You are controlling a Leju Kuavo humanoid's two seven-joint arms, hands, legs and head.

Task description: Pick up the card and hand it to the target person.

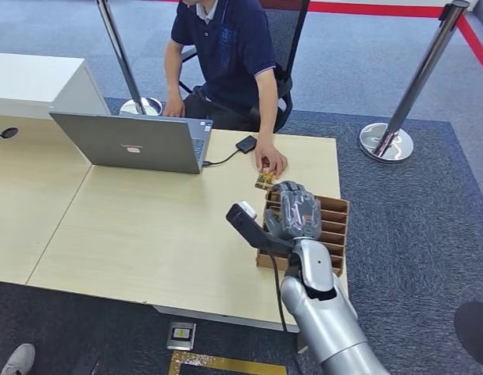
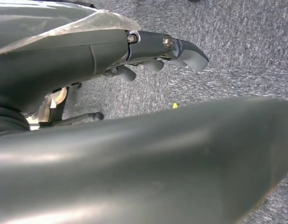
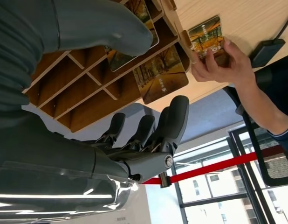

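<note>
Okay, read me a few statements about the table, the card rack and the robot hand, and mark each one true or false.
1. A person's hand rests on a card lying on the table. True.
2. The laptop is closed flat. False: it stands open, its lid's back toward the head camera.
3. The right robot hand is over the wooden card rack. True.
4. The right robot hand grips a card. False: its fingers are apart with nothing between them; cards sit in the rack.
5. The rack sits at the table's left end. False: it is near the right edge.
</note>
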